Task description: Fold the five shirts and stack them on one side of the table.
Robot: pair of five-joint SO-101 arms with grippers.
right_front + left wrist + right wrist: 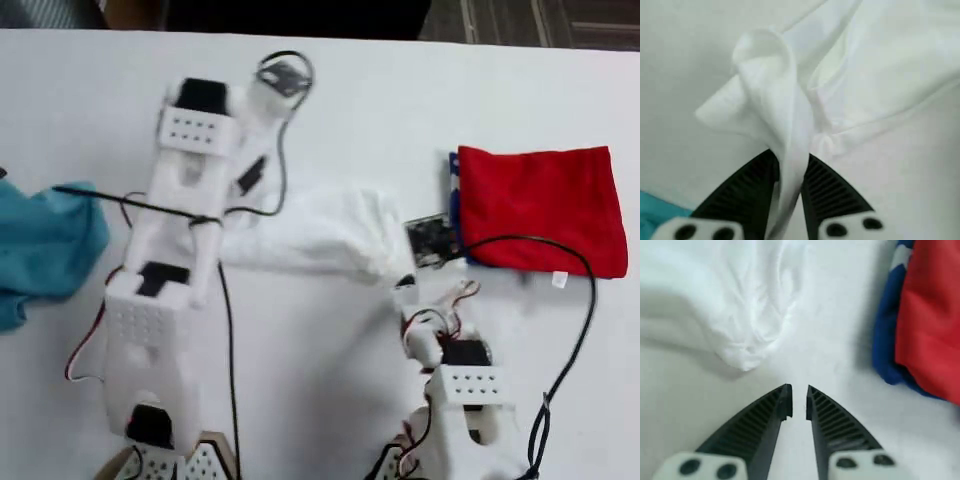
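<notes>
Lying mid-surface: a crumpled white cloth shirt [330, 230], bunched up, long axis running L–R, roughly parallel to the near edge of the white surface [330, 380]. Spans from beside the L arm to just short of the stack.

Gripping a raised fold of that shirt w/ the L claw [790, 159], clenched tight, cloth pinched between both jaws and draping away onto the surface beyond.

Holding nothing in the R claw [798, 391], closed down to a thin slit, bare surface underneath. Parked near the shirt's R end. From the R wrist view, the shirt lies ahead and off toward the L arm's side, apart from the tips, not touching.

Over by the R edge: a folded red cloth shirt [540, 205] resting on a folded blue cloth shirt [453, 200], w/ just a strip of blue peeking out on the side facing the white one. Against the L edge: a loose teal cloth shirt [45, 245], not yet folded.

Judging by the layout: two look done, white one in hand, teal waiting.

Prob. hinges on one thing – L end held, R end free, and the R arm clearly nearer both that free end and the stack. Would need to part the R claw and shift it L-ward onto the cloth before any fold across the long axis. Risk: snagging a single layer and dragging the bunch instead of flattening it.
</notes>
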